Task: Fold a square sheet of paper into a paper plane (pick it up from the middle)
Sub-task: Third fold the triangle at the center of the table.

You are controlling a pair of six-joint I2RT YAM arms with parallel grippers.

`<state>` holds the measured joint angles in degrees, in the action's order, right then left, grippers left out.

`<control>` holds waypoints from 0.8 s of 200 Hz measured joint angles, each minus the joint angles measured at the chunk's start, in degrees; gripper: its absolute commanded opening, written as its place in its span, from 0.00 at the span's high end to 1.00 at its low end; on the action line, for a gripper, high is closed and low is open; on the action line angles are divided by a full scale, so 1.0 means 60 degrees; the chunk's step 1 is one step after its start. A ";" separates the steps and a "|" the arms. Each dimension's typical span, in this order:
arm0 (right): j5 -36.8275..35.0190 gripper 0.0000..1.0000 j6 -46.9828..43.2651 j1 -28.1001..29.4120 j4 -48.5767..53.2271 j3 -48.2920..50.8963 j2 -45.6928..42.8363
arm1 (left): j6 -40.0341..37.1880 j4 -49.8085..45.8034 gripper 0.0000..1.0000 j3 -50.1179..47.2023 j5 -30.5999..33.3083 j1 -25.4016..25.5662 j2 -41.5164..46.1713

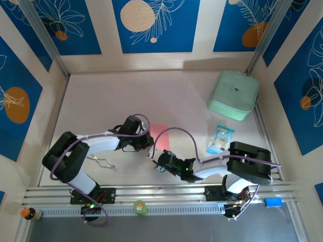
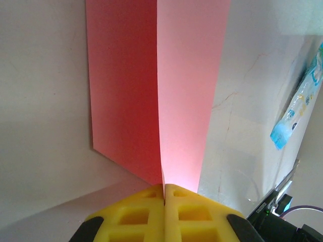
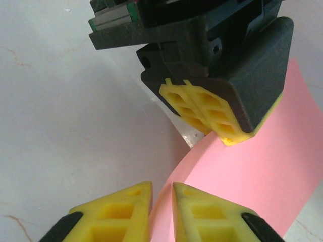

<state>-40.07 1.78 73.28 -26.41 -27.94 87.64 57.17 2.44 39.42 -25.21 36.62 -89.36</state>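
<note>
Square sheet of paper (image 2: pixel 126 85): thin pink paper, matt, smooth, one sharp crease.
Fingers (image 2: pixel 133 216) of left gripper (image 2: pixel 164 188): yellow moulded plastic, matt, open-celled.
Tabletop (image 2: pixel 40 101): white, smooth, faintly veined, low sheen.
Packet (image 2: pixel 298 106): blue-and-white film, glossy.
Case (image 1: pixel 233 95): mint-green, smooth, satin.
Rails (image 1: pixel 166 192): bare metal, dull shine.

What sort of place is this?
Likely a robot training booth: two arms bolted to a rail beside a pale table, blue patterned panels walling it in, a pink paper sheet to practise on.
</note>
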 measured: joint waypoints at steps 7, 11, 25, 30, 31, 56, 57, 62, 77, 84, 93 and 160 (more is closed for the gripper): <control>0.0000 0.86 0.0029 -0.0025 0.0033 0.0000 0.0000 | 0.0000 -0.0022 1.00 0.0000 0.0004 0.0000 0.0007; -0.0004 0.86 0.0040 -0.0033 0.0055 0.0000 0.0000 | 0.0000 -0.0029 1.00 0.0000 0.0004 0.0000 0.0011; -0.0004 0.86 0.0069 -0.0062 0.0117 0.0000 0.0000 | 0.0000 -0.0036 1.00 0.0000 0.0007 0.0000 0.0011; -0.0004 0.86 0.0069 -0.0073 0.0131 0.0000 0.0000 | 0.0000 -0.0055 1.00 0.0000 0.0015 0.0000 0.0011; -0.0004 0.86 0.0073 -0.0073 0.0135 0.0000 0.0000 | 0.0000 -0.0055 1.00 0.0000 0.0022 0.0000 0.0011; -0.0007 0.80 0.0120 -0.0127 0.0270 -0.0004 0.0000 | 0.0000 -0.0062 1.00 0.0000 0.0033 0.0000 0.0011; -0.0004 0.80 0.0127 -0.0127 0.0277 -0.0004 0.0000 | 0.0000 -0.0062 1.00 0.0000 0.0033 0.0000 0.0011; -0.0007 0.80 0.0135 -0.0138 0.0295 -0.0004 0.0000 | 0.0000 -0.0062 1.00 0.0000 0.0033 0.0000 0.0011; -0.0004 0.81 0.0135 -0.0153 0.0324 -0.0004 0.0000 | 0.0000 -0.0062 1.00 0.0000 0.0033 0.0000 0.0011; -0.0004 0.82 0.0138 -0.0153 0.0335 -0.0004 0.0000 | 0.0000 -0.0062 1.00 0.0000 0.0033 0.0000 0.0011; -0.0004 0.84 0.0127 -0.0153 0.0331 -0.0004 0.0000 | 0.0000 -0.0062 1.00 0.0000 0.0033 0.0000 0.0011; 0.0117 0.95 0.0208 -0.0197 0.0313 -0.0004 0.0000 | 0.0000 -0.0106 0.96 0.0000 0.0069 0.0000 0.0018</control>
<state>-39.38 3.03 72.10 -24.53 -27.97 87.64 57.17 1.80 39.42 -24.80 36.62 -89.25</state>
